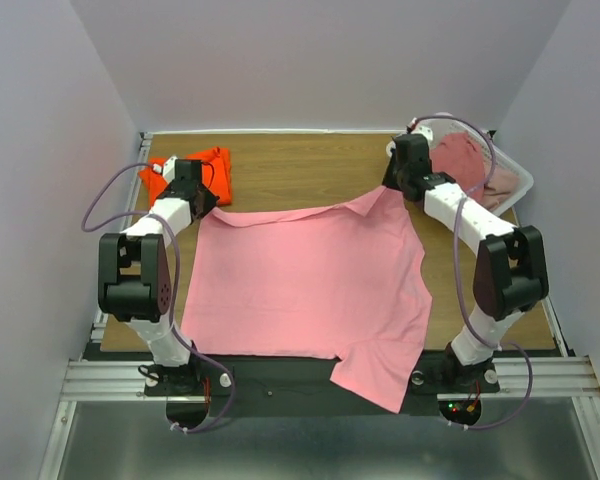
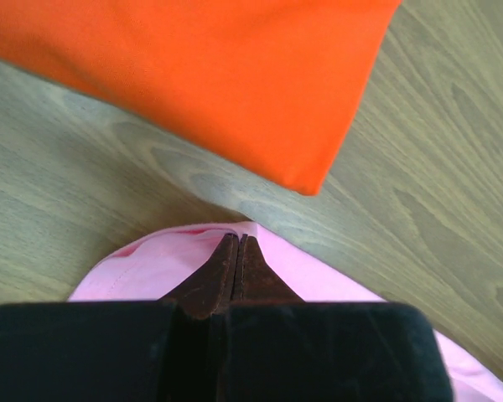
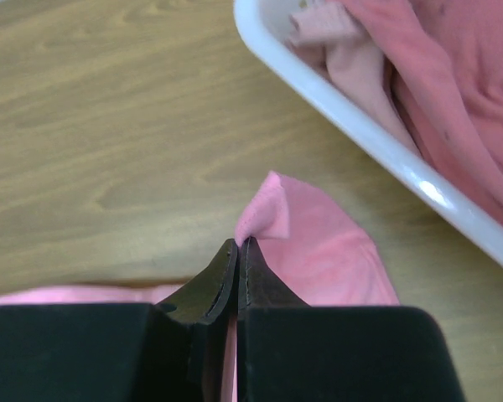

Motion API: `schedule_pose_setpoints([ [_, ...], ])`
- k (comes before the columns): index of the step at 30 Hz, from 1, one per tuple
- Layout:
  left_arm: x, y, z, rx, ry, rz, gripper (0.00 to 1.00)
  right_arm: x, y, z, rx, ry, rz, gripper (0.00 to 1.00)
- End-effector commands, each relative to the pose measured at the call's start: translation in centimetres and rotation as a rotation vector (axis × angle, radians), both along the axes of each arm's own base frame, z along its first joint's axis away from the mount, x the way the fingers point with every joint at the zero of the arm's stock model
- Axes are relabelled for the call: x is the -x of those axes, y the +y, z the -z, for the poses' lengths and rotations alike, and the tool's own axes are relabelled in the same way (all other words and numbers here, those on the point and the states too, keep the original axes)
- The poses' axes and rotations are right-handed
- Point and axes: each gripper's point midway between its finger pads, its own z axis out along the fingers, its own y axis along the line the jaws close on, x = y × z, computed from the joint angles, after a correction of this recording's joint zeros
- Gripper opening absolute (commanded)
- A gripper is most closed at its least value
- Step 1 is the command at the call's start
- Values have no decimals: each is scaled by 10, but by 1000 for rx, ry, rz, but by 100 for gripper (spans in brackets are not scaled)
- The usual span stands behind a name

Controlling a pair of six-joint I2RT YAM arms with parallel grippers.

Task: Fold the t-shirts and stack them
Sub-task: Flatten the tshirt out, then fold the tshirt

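Left gripper (image 2: 237, 244) is clamped tight, right gripper (image 3: 237, 245) too, each nipping a far corner of the light pink cotton t-shirt (image 1: 310, 280), though the left's bite looks thin from here. The danger: a pull could slip that sliver free, or drag cloth onto the folded bright orange t-shirt (image 2: 193, 75) or the white plastic basket (image 3: 352, 117). The pink shirt lies spread across the wooden table (image 1: 300, 160), one near corner spilling over the front edge.

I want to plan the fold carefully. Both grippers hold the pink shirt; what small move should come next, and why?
Probably lift the held far edge slightly and carry it toward the near one. The left gripper and right gripper are each shut on a far corner of the pink shirt, which lies spread open, not yet folded.
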Motion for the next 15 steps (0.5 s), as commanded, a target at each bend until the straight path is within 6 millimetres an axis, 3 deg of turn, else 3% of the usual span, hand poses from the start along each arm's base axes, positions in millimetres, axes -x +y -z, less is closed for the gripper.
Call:
schedule_pose_setpoints([
  [1, 12, 4, -30, -5, -88, 0, 0, 30, -10, -26, -53, -63, 20, 0],
  [2, 23, 5, -21, -5, -65, -5, 0, 39, -11, -23, -63, -51, 16, 0],
  [3, 28, 6, -29, -3, -84, -8, 0, 50, -13, -36, -85, -73, 21, 0],
  [4, 39, 7, -20, -6, -59, -17, 0, 63, -18, -24, -81, -43, 36, 0],
  [5, 45, 8, -26, -5, -73, -23, 0, 73, -21, -21, -82, -25, 48, 0],
  [6, 52, 9, -24, -6, -65, -27, 0, 83, -26, -34, -89, -51, 64, 0],
  [8, 67, 10, -22, -7, -62, -33, 0, 105, -33, -23, -86, -7, 79, 0],
  [10, 78, 11, -21, -5, -57, -41, 0, 125, -34, -29, -117, -13, 69, 0],
  [12, 96, 12, -16, 0, -53, -46, 0, 146, -32, -10, -141, 45, 54, 0],
  [15, 115, 16, -12, -1, -52, -69, 0, 169, -31, -5, -173, 70, 37, 0],
])
